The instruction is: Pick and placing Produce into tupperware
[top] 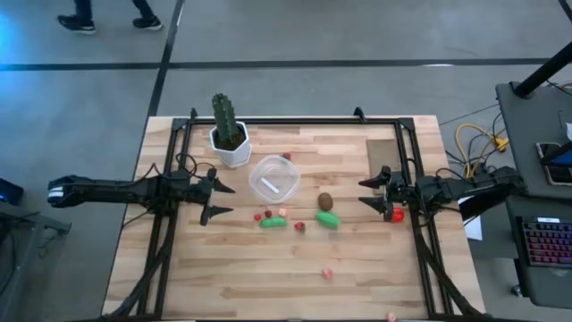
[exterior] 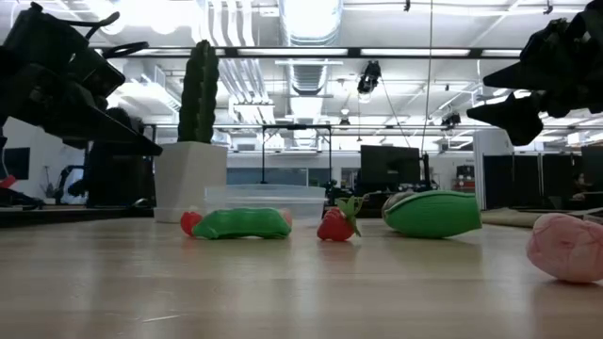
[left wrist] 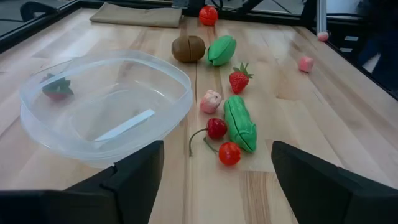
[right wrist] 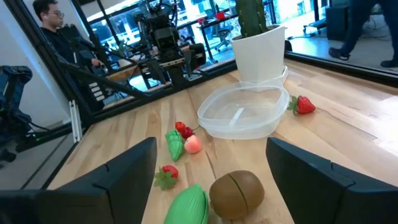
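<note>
My right claw (top: 374, 195) hangs spread and empty above the desk (top: 223, 277), the brown kiwi (right wrist: 236, 194) just ahead, between me and the tub (right wrist: 244, 112). The kiwi looks light, hard and smooth, likely to roll, so I'd pinch across its middle. My left claw (top: 217, 198) waits spread beside the tub.
</note>
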You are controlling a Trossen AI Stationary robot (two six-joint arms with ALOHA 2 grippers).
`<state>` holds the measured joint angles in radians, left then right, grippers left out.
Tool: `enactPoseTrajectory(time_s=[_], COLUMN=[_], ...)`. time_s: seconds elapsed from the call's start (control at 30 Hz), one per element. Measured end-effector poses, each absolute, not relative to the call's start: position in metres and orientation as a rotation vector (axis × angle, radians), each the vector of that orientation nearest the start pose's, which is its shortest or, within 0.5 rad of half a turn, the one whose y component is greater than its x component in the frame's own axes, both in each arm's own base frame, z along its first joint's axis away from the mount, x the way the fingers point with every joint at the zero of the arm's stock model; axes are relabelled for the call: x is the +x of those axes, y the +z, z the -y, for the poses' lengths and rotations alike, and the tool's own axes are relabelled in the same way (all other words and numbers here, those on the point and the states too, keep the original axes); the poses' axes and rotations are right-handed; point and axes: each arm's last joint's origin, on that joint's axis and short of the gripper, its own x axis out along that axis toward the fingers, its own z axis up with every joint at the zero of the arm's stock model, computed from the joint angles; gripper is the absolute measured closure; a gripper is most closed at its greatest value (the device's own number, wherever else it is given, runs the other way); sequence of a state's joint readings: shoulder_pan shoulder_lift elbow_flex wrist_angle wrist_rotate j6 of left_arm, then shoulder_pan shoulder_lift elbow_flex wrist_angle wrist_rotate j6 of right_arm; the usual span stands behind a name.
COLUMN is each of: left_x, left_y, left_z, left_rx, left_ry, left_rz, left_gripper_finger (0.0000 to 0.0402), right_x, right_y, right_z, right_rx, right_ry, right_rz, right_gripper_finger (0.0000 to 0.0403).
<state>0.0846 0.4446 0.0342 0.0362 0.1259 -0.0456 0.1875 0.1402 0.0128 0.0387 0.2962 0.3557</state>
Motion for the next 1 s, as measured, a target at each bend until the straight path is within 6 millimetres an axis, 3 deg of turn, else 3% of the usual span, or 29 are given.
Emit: enactPoseTrajectory(time_s=[0.37,0.47,0.67,0.77,1.0], left_x=[0.120,0.120,0.120,0.120,0.120], left_y=[0.139,0.139,0.139,0.139,0.139], left_z=[-0.007,-0.007,-0.007,-0.007,-0.007], left_rx=[-0.084,-0.085,-0.085,-0.084,-0.084], left_ry=[-0.032,-0.032,-0.033,-0.033,-0.033], left_rz=[-0.373,-0.373,-0.373,-0.372,-0.372], left_gripper_finger=[0.0118,0.0118,0.0118,0.0118,0.0118], right_x=[0.104,0.104,0.105,0.106,0.100], right_y=[0.161,0.163,0.174,0.177,0.214], right_z=[-0.011,-0.010,-0.008,-0.005,0.003], right_rx=[0.348,0.455,1.033,1.039,1.089], right_ry=[-0.123,-0.148,-0.221,-0.303,-0.526], right_rz=[-0.063,-0.025,0.122,0.171,0.462], right_gripper_finger=[0.0106,0.0107,0.0111,0.0109,0.0110])
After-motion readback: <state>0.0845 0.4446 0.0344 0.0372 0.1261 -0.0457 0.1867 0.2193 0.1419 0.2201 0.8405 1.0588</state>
